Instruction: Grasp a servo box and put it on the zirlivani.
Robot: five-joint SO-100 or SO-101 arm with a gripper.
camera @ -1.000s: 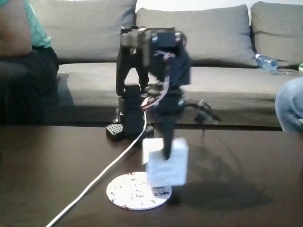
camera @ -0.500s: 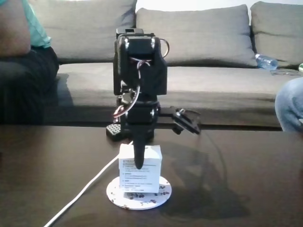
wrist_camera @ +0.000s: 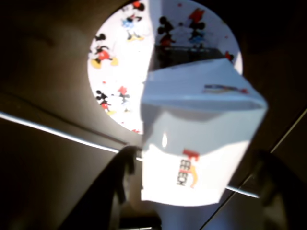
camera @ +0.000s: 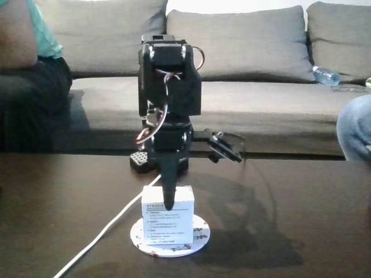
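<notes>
One servo box (camera: 168,223) is coming to rest on the zirlivani (camera: 200,234) as a tabletop arm nears the end of its delivery, seen in the fixed view from the near edge of the dark table (camera: 301,231). At far left a seated person (camera: 26,63) is waiting on the grey sofa (camera: 261,46); a white cable (camera: 110,229) is running from the near left toward the arm's base. At centre the fingers (camera: 168,194) are opening around the box from above, its printed face turned toward the camera and its bottom sitting at the disc's surface. In the wrist view the box (wrist_camera: 201,143) is standing between the dark fingers (wrist_camera: 120,167), with the cartoon-printed disc (wrist_camera: 120,62) directly behind it.

Placing looks all but done; the next move calls for lifting straight up without dragging the box off the disc.

Compared with half a second ago, the box is sitting lower, and the arm is leaning slightly further down.
</notes>
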